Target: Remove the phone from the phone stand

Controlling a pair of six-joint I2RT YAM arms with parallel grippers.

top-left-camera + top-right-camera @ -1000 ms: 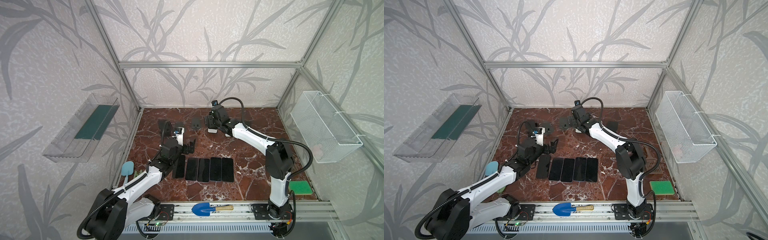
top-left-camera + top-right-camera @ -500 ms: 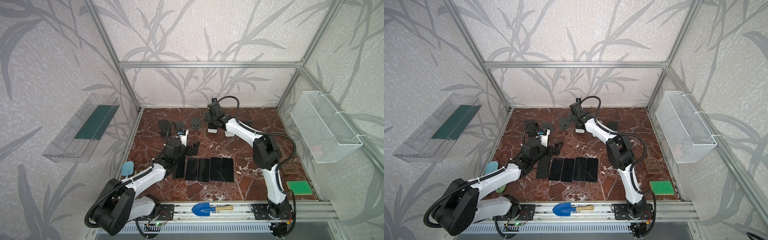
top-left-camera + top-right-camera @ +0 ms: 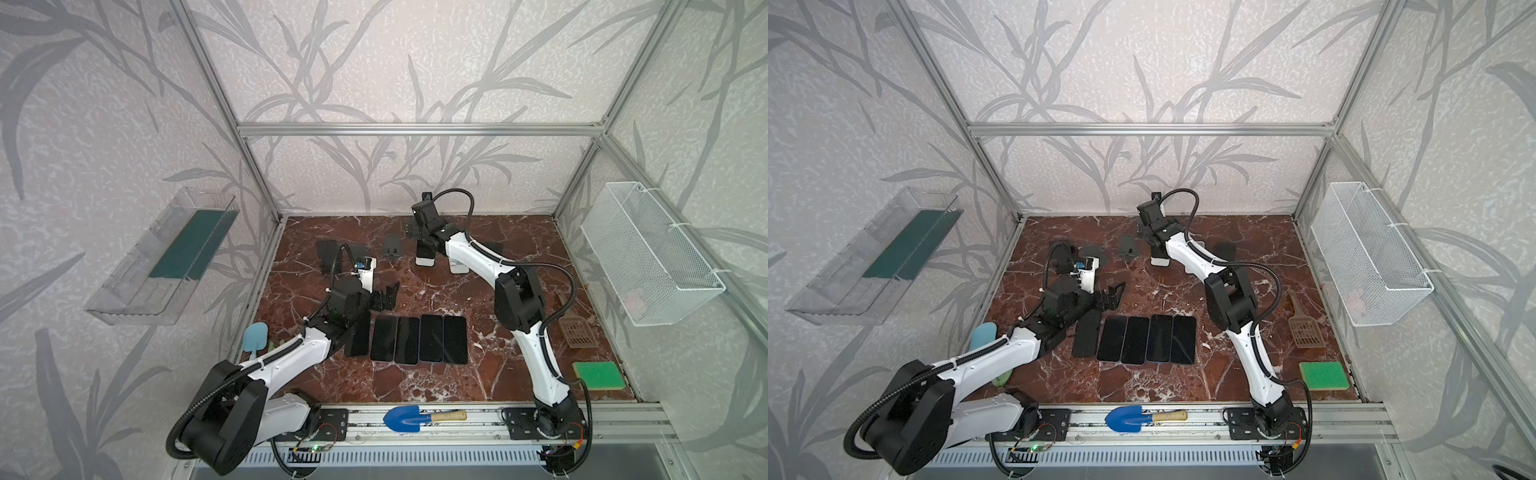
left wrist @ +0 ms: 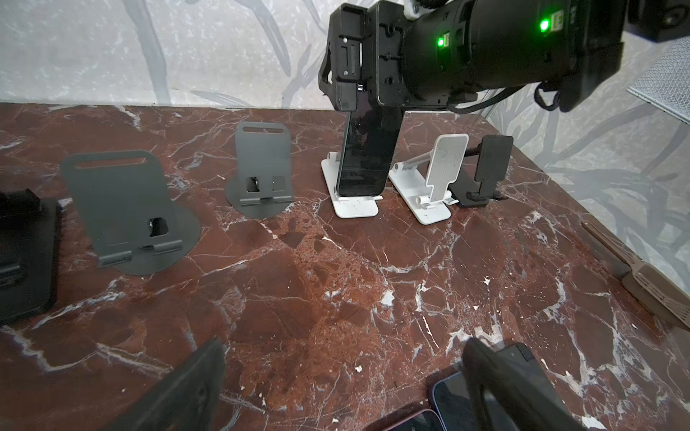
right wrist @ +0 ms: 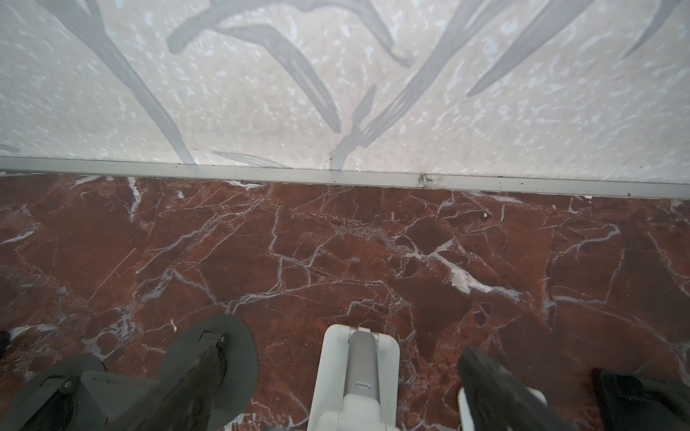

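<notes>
your right hand point(image 5: 340, 358) is at the back of the surface point(image 3: 490, 374), jaws spread wide to either side of the white phone stand point(image 4: 354, 207) and gripping nothing. the phone point(image 4: 367, 156) leans upright in that stand, its top edge tucked right under the hand. your left hand point(image 4: 343, 345) is wide open too and empty, high over the surface by the row of phones point(image 3: 417, 338) lying flat, well apart from the stand.
</notes>
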